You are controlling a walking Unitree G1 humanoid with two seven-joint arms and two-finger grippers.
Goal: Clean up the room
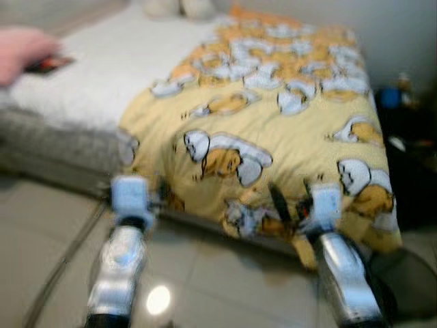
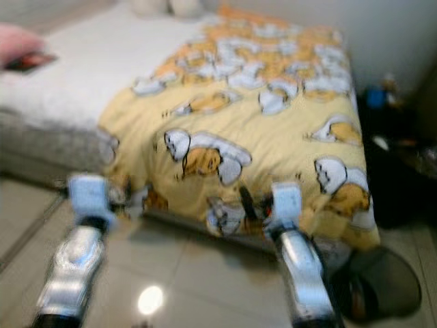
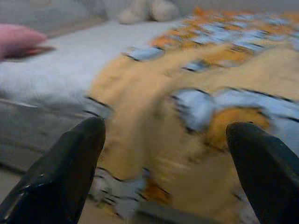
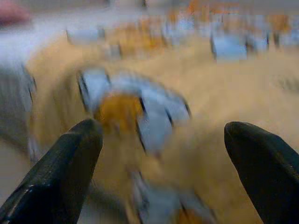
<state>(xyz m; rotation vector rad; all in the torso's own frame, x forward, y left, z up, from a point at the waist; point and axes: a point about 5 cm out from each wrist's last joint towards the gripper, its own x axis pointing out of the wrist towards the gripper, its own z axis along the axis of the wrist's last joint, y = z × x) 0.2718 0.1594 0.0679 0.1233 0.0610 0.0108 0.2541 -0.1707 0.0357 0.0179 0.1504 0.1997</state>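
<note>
Pale floor tiles (image 1: 225, 287) front the bed's yellow cartoon blanket (image 1: 273, 137). Left gripper (image 3: 163, 154) and right gripper (image 4: 161, 154), both wide, face its hanging edge; I'd grip there evenly.

A bed (image 1: 82, 96) with a white textured sheet stands on a pale tiled floor (image 1: 225, 287); two pale, blurred soft shapes (image 1: 179, 7), too smeared to name, rest at its head edge. Near the bed's left edge lies a pink cushion-like form (image 1: 20, 49) with a small dark flat item (image 1: 48, 65) just beside it. Off the bed's right side stands dark clutter (image 1: 410, 143) holding a blue item (image 1: 390, 97), and a dark round thing (image 2: 386, 283) lies on the floor near the foot corner.
</note>
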